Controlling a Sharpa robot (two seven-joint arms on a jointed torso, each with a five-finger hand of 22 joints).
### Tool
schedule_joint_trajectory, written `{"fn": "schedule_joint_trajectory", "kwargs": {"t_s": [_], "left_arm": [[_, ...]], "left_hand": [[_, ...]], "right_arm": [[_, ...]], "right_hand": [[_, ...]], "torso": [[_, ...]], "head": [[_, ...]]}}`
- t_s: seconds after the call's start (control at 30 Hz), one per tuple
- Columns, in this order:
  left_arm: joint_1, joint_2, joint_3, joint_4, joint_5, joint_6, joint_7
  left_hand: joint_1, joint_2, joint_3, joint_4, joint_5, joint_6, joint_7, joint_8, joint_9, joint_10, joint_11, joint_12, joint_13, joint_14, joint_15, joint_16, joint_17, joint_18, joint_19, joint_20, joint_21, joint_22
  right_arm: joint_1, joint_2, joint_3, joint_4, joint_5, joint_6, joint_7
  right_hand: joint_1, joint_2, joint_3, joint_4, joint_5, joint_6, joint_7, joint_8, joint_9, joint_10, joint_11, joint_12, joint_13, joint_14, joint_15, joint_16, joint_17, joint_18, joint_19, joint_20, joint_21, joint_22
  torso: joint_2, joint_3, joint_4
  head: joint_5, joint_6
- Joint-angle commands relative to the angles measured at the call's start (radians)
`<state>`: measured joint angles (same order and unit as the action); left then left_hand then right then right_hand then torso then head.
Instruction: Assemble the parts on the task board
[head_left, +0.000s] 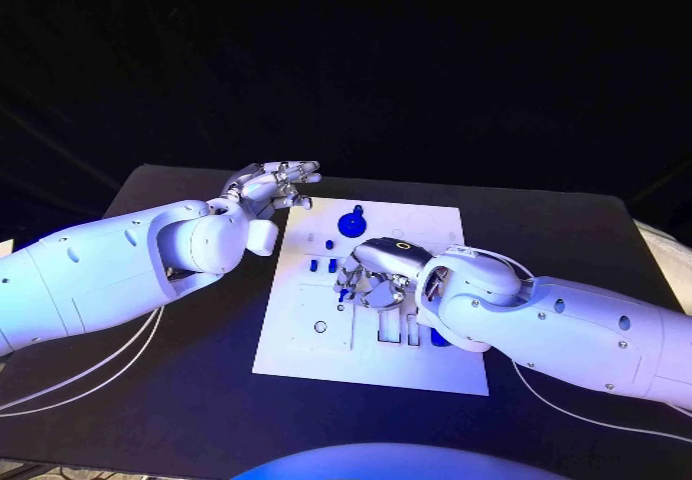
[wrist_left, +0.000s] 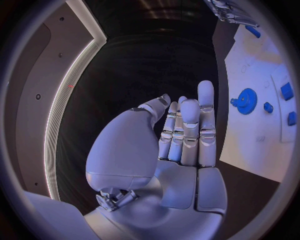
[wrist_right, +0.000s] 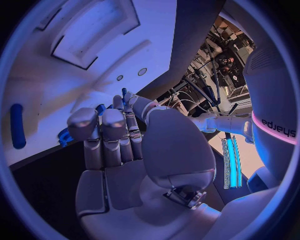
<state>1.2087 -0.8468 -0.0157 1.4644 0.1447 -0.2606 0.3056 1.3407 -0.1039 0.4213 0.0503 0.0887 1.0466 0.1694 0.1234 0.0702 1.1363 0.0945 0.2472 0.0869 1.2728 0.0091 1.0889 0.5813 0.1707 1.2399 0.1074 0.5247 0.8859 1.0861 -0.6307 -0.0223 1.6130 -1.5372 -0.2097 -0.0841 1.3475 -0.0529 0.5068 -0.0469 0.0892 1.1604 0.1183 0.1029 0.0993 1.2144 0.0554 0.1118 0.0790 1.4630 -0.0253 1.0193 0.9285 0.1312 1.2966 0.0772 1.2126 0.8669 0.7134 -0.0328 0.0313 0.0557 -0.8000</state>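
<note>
The right hand (head_left: 378, 275) hovers fingers-curled over the task board's (head_left: 433, 362) parts (head_left: 329, 265), grip unclear; left hand (head_left: 271, 184) empty, spread.

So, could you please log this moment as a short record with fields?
surface: black table
task board: white task board, mid-table
left hand: left hand at the board's far left corner, fingers apart, holding nothing
right hand: right hand over the board's middle, fingers curled; hold unclear
parts: blue gear near the far edge; small blue pieces below it

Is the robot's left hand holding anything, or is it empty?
Empty. The left hand hovers beside the task board with fingers straight and nothing in its palm.
</note>
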Motion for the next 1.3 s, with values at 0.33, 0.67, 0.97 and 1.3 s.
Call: {"fn": "schedule_joint_trajectory", "kwargs": {"t_s": [0.33, 0.67, 0.97, 1.3], "left_arm": [[0.0, 0.002, 0.0, 0.003, 0.004, 0.024, -0.001], [0.0, 0.002, 0.0, 0.002, 0.004, 0.024, -0.002], [0.0, 0.001, 0.0, 0.002, 0.004, 0.026, -0.004], [0.0, 0.0, 0.0, 0.001, 0.004, 0.027, -0.007]], "left_hand": [[0.011, -0.001, 0.002, -0.006, 0.0, -0.006, 0.001, 0.005, -0.002, -0.008, -0.001, 0.003, 0.001, -0.008, 0.001, -0.003, -0.001, 0.012, -0.007, 0.003, -0.004, -0.001], [0.011, -0.001, 0.002, -0.006, 0.0, -0.006, 0.001, 0.005, -0.002, -0.008, -0.001, 0.003, 0.001, -0.008, 0.001, -0.003, -0.001, 0.012, -0.007, 0.003, -0.004, -0.001], [0.011, -0.001, 0.001, -0.006, 0.0, -0.007, 0.002, 0.005, -0.002, -0.009, 0.0, 0.005, 0.001, -0.01, 0.001, -0.005, -0.004, 0.011, -0.007, 0.003, -0.005, -0.002], [0.011, -0.001, 0.001, -0.006, 0.0, -0.007, 0.002, 0.005, -0.002, -0.009, 0.0, 0.005, 0.001, -0.01, 0.001, -0.005, -0.004, 0.011, -0.007, 0.003, -0.005, -0.002]], "right_arm": [[-0.022, 0.02, -0.003, -0.023, -0.037, 0.043, 0.01], [-0.023, 0.025, -0.003, -0.026, -0.086, 0.041, -0.025], [-0.024, 0.022, -0.004, -0.02, -0.133, -0.003, -0.065], [-0.025, 0.027, -0.004, -0.02, -0.14, 0.018, -0.069]], "right_hand": [[-0.002, 0.009, 0.004, -0.001, 0.006, -0.003, 0.008, 0.003, 0.002, 0.002, 0.006, -0.005, -0.002, 0.025, 0.001, 0.006, 0.002, -0.003, 0.005, 0.001, 0.004, 0.001], [-0.004, 0.008, 0.004, -0.001, 0.006, -0.003, 0.008, 0.003, 0.002, 0.003, 0.007, -0.005, -0.003, 0.025, 0.001, 0.006, 0.002, -0.003, 0.005, 0.001, 0.004, 0.001], [-0.004, 0.008, 0.005, -0.002, 0.006, -0.002, 0.008, 0.004, 0.003, 0.005, 0.006, -0.005, -0.003, 0.025, 0.001, 0.007, 0.003, -0.004, 0.006, 0.001, 0.005, 0.003], [-0.004, 0.008, 0.005, -0.002, 0.006, -0.001, 0.008, 0.004, 0.003, 0.005, 0.006, -0.005, -0.003, 0.025, 0.001, 0.007, 0.002, -0.004, 0.006, 0.001, 0.005, 0.003]], "torso": [[0.0, 0.0013, -0.0011], [0.0, 0.0009, -0.0005], [0.001, 0.0011, -0.0003], [0.0, 0.0009, -0.0002]], "head": [[0.007, -0.009], [0.006, -0.015], [0.006, -0.016], [0.007, -0.018]]}}
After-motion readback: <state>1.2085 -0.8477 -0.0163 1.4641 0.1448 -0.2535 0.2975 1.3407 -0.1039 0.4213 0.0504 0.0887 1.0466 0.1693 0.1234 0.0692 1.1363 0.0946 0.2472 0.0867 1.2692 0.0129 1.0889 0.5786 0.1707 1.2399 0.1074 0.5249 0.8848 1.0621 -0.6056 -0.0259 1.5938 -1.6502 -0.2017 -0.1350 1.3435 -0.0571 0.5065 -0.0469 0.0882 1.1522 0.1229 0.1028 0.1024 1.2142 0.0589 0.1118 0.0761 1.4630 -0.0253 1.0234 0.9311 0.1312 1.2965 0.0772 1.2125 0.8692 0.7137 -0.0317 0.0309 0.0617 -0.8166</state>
